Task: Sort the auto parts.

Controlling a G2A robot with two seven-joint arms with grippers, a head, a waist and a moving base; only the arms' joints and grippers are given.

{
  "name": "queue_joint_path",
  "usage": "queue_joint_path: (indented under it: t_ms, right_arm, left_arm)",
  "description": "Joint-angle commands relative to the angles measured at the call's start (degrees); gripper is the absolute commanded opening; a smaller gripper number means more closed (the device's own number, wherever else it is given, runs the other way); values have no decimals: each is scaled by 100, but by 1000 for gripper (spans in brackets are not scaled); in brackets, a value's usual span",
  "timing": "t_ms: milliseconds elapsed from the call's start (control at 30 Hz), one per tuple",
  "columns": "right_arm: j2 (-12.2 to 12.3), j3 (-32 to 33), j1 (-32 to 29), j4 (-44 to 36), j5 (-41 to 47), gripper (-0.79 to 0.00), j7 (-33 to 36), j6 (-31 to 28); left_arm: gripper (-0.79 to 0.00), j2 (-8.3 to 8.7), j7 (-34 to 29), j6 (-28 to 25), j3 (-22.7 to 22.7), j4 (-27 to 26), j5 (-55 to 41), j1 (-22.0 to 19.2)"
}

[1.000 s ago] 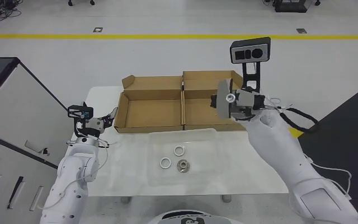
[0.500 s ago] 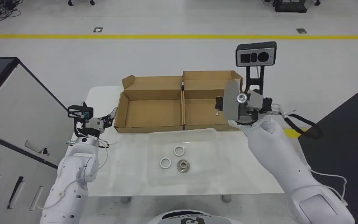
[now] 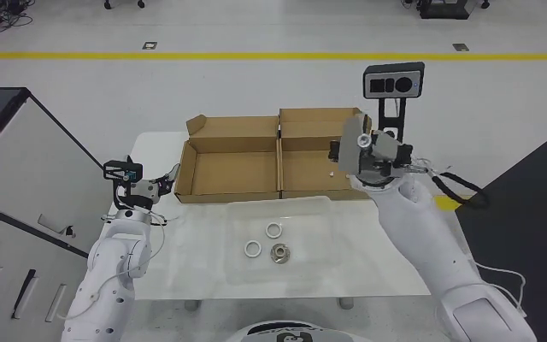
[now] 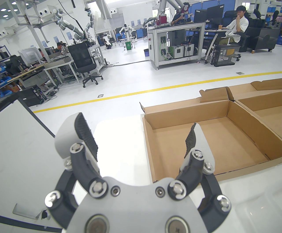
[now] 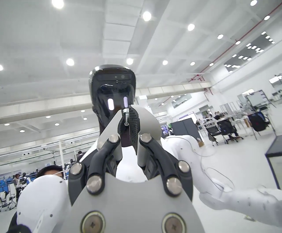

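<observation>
Near the right box [image 3: 320,112], the right gripper [image 5: 127,114] is clenching a small part [image 5: 125,116]; the left gripper [image 4: 136,122] is gaping. Three parts [image 3: 274,229] are lying unsorted.

1. A robotics lab in a large open hall: a white floor [image 3: 256,85] crossed by a yellow line [image 3: 256,56].
2. Robot arms [image 4: 75,33] hang from a metal frame, and humanoid robots [image 4: 125,28] stand farther back.
3. An aluminium-frame workstation [image 4: 171,39] holds control boxes, near desks with monitors [image 4: 214,11] and office chairs [image 4: 84,59].
4. A high ceiling [image 5: 121,28] carries round lamps and exposed pipes [image 5: 242,37].
</observation>
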Motion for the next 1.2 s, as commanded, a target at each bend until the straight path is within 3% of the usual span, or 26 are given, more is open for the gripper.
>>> queue_joint_path:
  t_ms: [0, 200, 667, 1167]
  right_arm:
    - [11, 62, 0, -16, -367, -785, -25, 133]
    - [16, 129, -35, -109, -881, -785, -25, 432]
    - [-147, 100, -350, -191, 529, -785, 189, 135]
    - [-150, 103, -347, -188, 541, -785, 206, 137]
  left_arm:
    - [0, 0, 0, 0, 0, 0, 0, 0]
    - [0, 0, 0, 0, 0, 0, 0, 0]
    - [0, 0, 0, 0, 0, 0, 0, 0]
    - [0, 0, 0, 0, 0, 0, 0, 0]
